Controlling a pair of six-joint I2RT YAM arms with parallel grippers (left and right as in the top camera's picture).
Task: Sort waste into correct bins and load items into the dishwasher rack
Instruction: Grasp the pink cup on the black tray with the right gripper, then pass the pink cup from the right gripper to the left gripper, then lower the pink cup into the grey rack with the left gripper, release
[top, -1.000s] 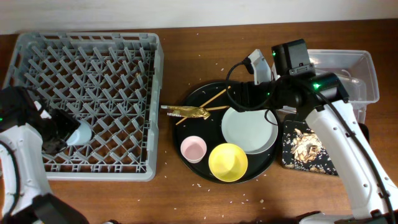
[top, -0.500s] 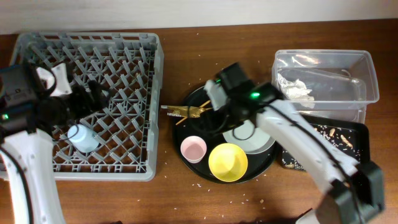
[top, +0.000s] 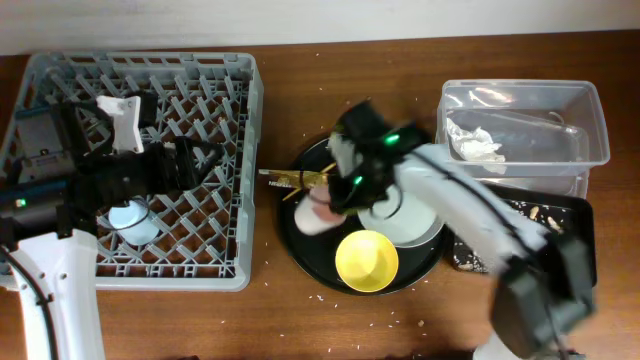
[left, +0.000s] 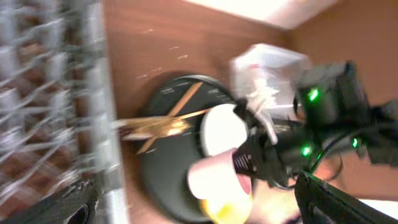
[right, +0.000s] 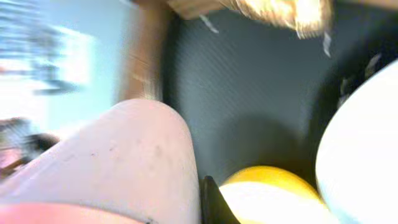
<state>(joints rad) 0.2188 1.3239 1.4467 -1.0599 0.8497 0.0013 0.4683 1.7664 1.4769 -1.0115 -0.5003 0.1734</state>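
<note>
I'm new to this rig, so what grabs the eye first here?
The big grey rack fills the left side, a blue cup lying in it. At centre the right gripper grips the pink cup over the round black tray, beside a bright yellow bowl.

Overhead straight down over surface (top: 330, 70), left wrist past rack (left: 99, 93) toward round tray (left: 158, 177), right wrist close on pink cup (right: 112, 155), shared by all.

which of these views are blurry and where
overhead: rack and tub sharp, only the right arm smears; left wrist: motion blur all over, rack streaked; right wrist: pink cup too close, soft, yellow bowl hazy too
</note>
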